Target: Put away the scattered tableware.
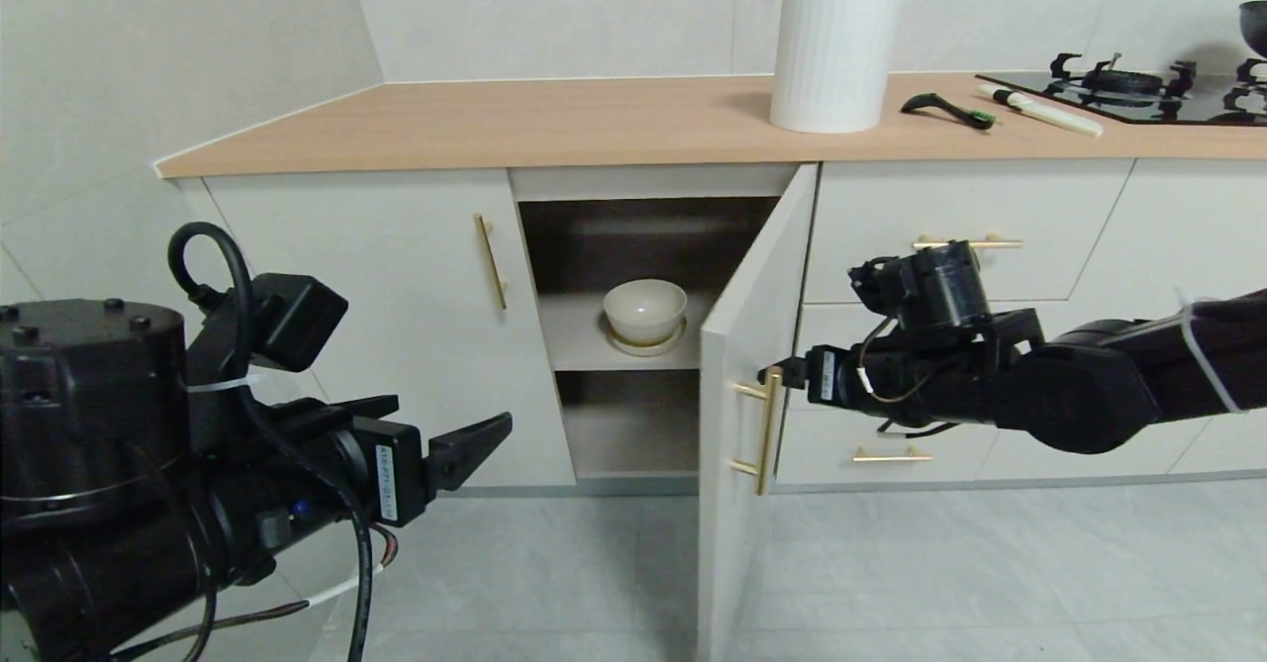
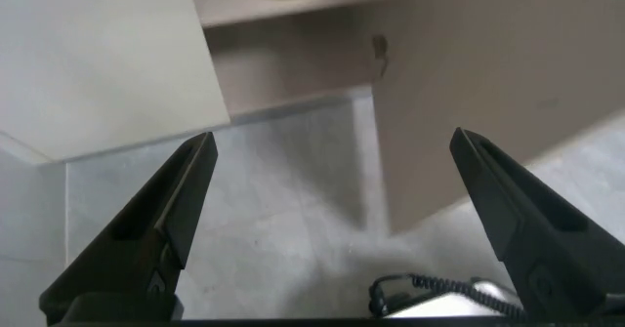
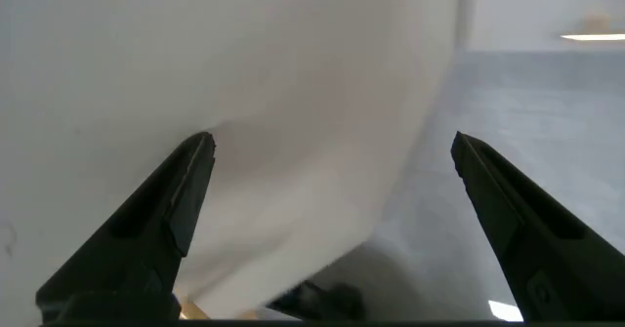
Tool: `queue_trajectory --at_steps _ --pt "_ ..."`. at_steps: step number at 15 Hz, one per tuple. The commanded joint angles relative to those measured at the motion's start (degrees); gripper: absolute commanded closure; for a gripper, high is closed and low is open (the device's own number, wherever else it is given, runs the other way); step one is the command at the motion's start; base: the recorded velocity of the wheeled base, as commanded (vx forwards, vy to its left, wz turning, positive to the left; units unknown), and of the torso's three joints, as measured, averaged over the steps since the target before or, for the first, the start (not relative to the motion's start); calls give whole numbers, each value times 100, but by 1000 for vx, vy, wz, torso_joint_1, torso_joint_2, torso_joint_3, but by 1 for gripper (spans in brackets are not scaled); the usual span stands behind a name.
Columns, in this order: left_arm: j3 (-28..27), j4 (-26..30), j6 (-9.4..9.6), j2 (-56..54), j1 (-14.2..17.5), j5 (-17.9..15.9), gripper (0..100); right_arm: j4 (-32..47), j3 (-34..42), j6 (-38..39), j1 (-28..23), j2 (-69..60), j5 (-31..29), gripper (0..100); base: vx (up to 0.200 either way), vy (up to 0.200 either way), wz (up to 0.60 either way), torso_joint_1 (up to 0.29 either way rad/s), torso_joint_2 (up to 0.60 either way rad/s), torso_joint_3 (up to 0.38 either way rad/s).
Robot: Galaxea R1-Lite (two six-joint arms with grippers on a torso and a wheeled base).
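The bowl [image 1: 644,311] sits on a saucer [image 1: 643,348] on the cabinet shelf [image 1: 574,340], apparently stowed. At its 4 o'clock, the right jaws stand spread wide by the door handle [image 1: 767,431], likely to shut the door. At its 8 o'clock, the left jaws gape empty.

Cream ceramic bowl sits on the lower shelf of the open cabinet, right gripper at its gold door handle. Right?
No. Head view shows the cream ceramic bowl on the upper shelf, not the lower. Right gripper is at the gold door handle.
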Motion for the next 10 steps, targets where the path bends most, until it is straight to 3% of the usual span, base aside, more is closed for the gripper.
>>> queue_trajectory --at_steps 1,4,7,10 --pt "-29 6 0 -112 12 5 0 1 -481 134 186 513 -25 0 0 0 0 0 0 0" --pt "-46 14 36 -243 12 14 0 1 -1342 662 248 918 -51 0 0 0 0 0 0 0" --pt "-55 76 150 -428 12 14 0 -16 -1597 1049 248 1014 -113 0 0 0 0 0 0 0" --pt "-169 252 211 -639 12 23 0 -25 -1913 1233 248 1234 -183 0 200 0 0 1 1 6"
